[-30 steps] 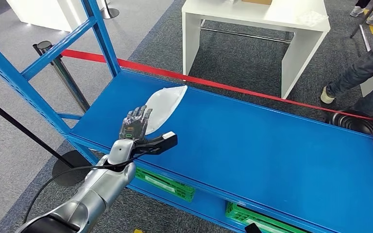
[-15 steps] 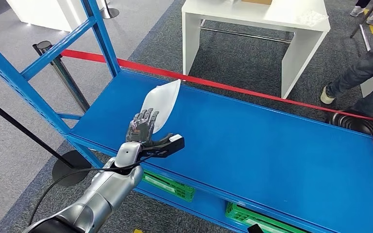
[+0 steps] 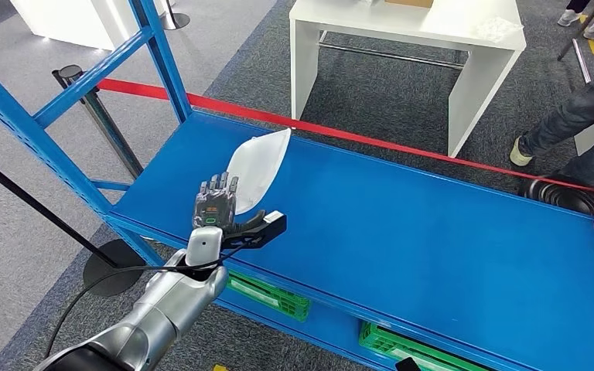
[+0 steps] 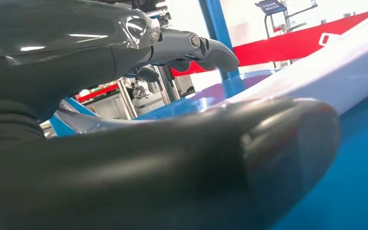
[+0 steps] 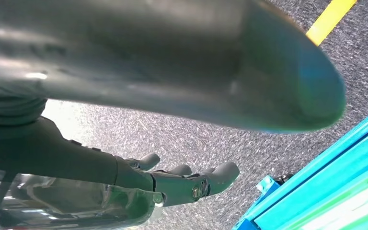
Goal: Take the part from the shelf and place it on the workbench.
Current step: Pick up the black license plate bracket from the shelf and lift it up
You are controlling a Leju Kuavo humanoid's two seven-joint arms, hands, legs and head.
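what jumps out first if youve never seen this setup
The big blue shelf fills the middle of the head view, with a white bagged part lying near its left end. The silver arm's left hand reaches in at the bag's near end, fingers spread. Beyond a red barrier tape stands a white workbench.

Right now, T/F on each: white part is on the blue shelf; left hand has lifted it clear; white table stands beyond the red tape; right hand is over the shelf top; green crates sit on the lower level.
1. White part lies on the blue shelf: true.
2. Left hand has lifted it clear: false, the part rests on the shelf.
3. White table stands beyond the red tape: true.
4. Right hand is over the shelf top: false, it hangs over carpet.
5. Green crates sit below: true.
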